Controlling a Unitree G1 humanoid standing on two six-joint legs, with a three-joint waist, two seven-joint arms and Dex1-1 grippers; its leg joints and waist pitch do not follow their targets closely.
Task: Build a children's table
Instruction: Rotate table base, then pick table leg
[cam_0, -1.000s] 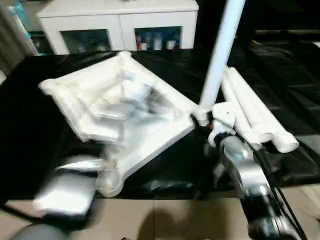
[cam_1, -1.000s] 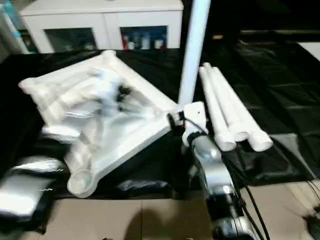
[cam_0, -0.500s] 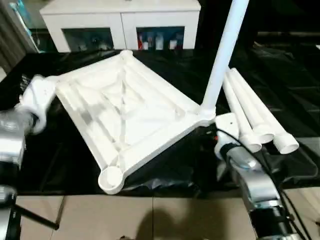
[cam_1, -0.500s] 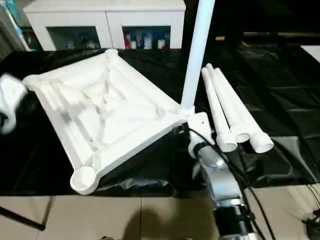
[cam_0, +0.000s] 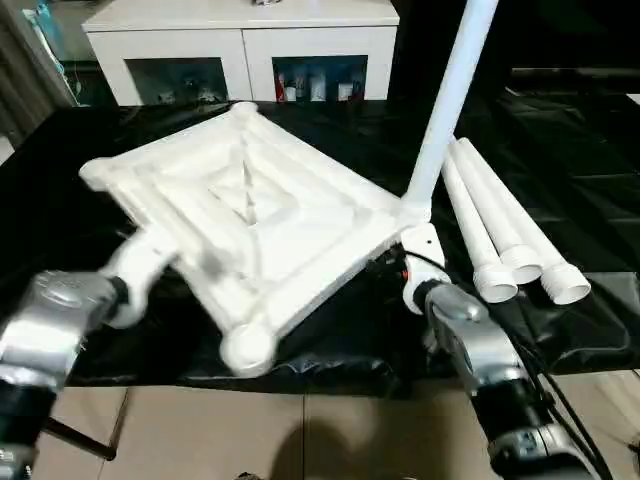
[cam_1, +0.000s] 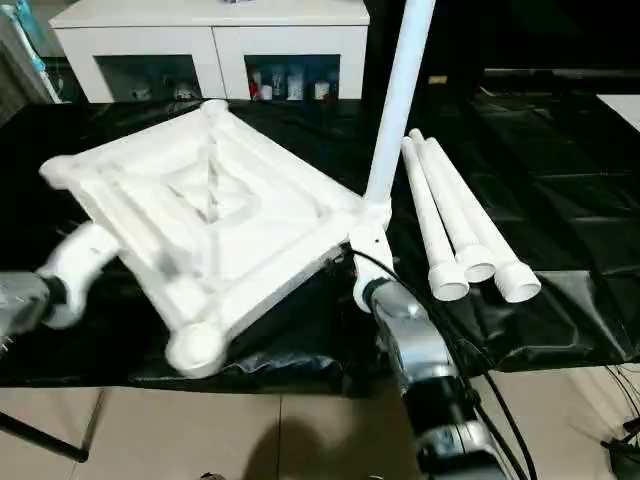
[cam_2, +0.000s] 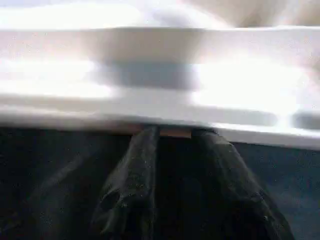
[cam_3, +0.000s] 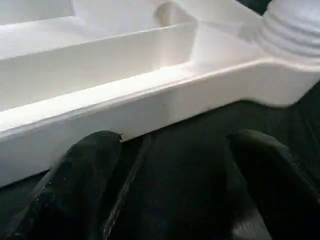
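Tabletop (cam_0: 260, 225) lies ribbed side up on the black-draped table (cam_0: 60, 220), so its round corner sockets face upward for legs; one leg (cam_0: 445, 110) already stands in the 3 o'clock corner. The left claw (cam_2: 170, 132) is pressed against the outside of the top's rim at about 8 o'clock, probably to steady or turn it. The right claw (cam_3: 170, 145) hangs spread apart, empty, beside the standing leg's corner, with three spare legs (cam_0: 505, 225) bundled farther toward 3 o'clock.
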